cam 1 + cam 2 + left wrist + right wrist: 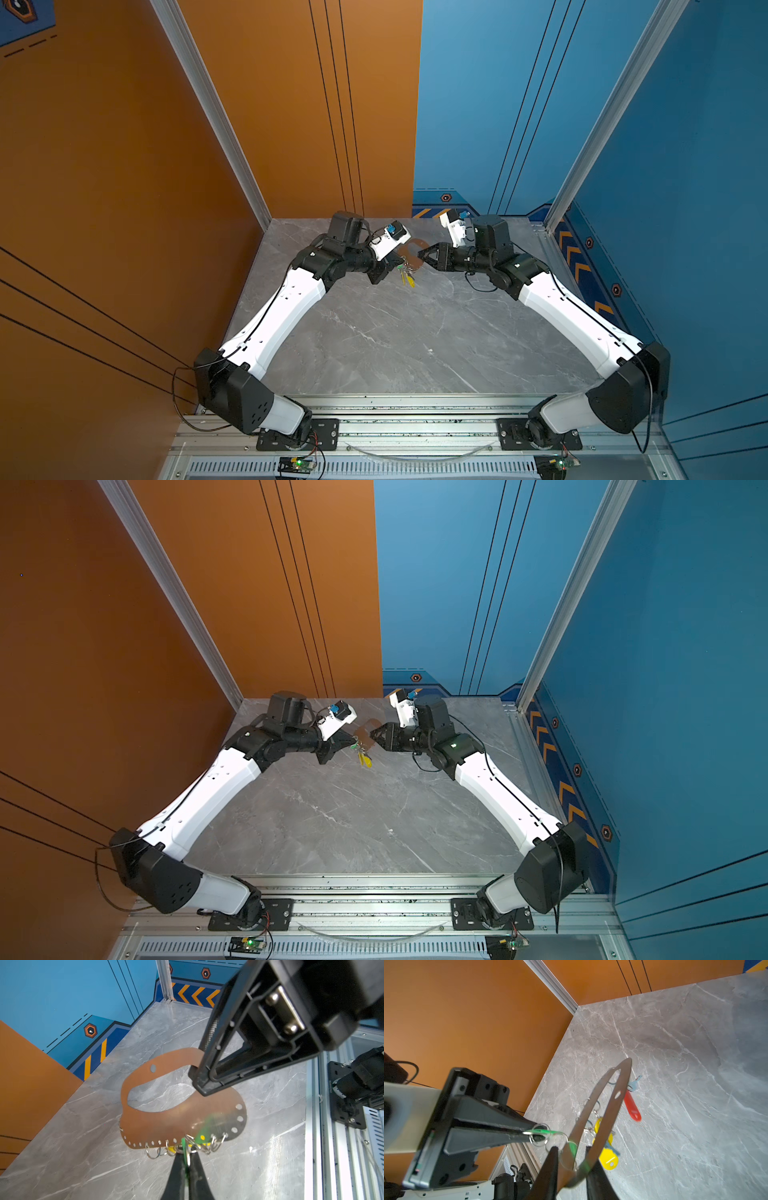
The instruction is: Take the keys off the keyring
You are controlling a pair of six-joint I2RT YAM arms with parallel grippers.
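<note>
Left gripper (185, 1159) is pinching the green key (183, 1144) at the keyring (166, 1124) edge; right gripper (571, 1148) is straddling the rim, perhaps clamping, cannot tell; table (374, 332) is spreading wide beneath.

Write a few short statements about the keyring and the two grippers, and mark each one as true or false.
1. The left gripper is shut on the green tag. True.
2. The keyring lies flat on the table. False: it is held up above the table, tilted.
3. A yellow tag hangs at the keyring. True.
4. Every small hole along the keyring's edge carries a ring. False: several holes are empty.
5. The right gripper is far away from the keyring. False: the keyring passes between its fingers.
</note>
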